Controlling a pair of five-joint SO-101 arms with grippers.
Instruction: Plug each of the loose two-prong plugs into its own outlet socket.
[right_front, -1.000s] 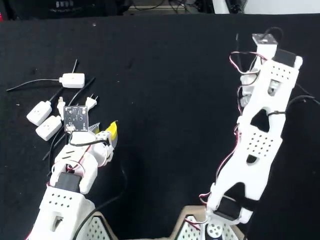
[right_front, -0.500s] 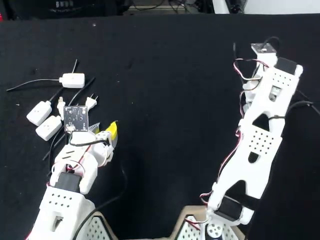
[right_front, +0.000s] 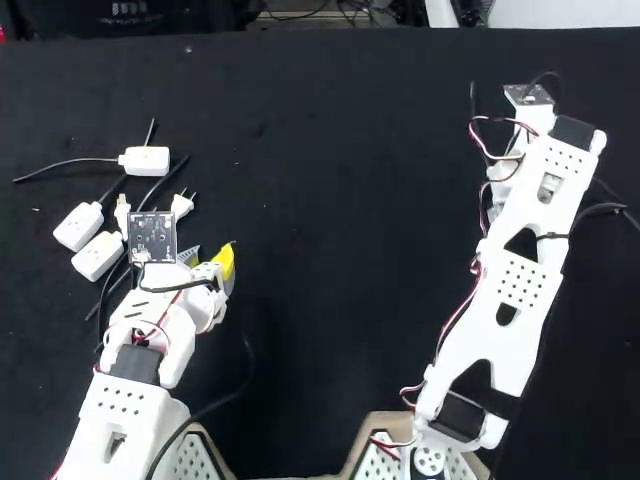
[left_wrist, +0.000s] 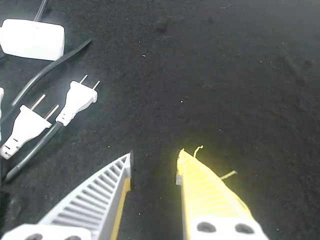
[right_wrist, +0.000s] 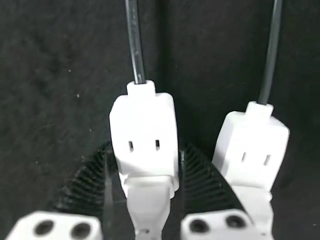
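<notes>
Two loose white two-prong plugs (left_wrist: 77, 97) (left_wrist: 25, 125) on black cords lie side by side on the black cloth, showing from above as plugs (right_front: 183, 204) (right_front: 122, 211). White outlet sockets (right_front: 145, 158) (right_front: 78, 225) (right_front: 97, 255) lie around them. My left gripper (left_wrist: 154, 162) (right_front: 218, 262) hovers open and empty just right of the plugs. My right gripper (right_wrist: 144, 155) has its black fingers (right_wrist: 90, 180) close against a white socket (right_wrist: 144, 132) joined to a plug. A second joined socket (right_wrist: 252, 145) lies beside it.
The right arm (right_front: 520, 260) stretches up the table's right side and covers its own gripper from above. A small square board (right_front: 151, 236) sits on the left arm's wrist. Bare black cloth (right_front: 340, 180) spans the middle between the arms.
The right arm's far end shifted slightly nearer, and its wires bent differently. The left arm, plugs and sockets stayed put.
</notes>
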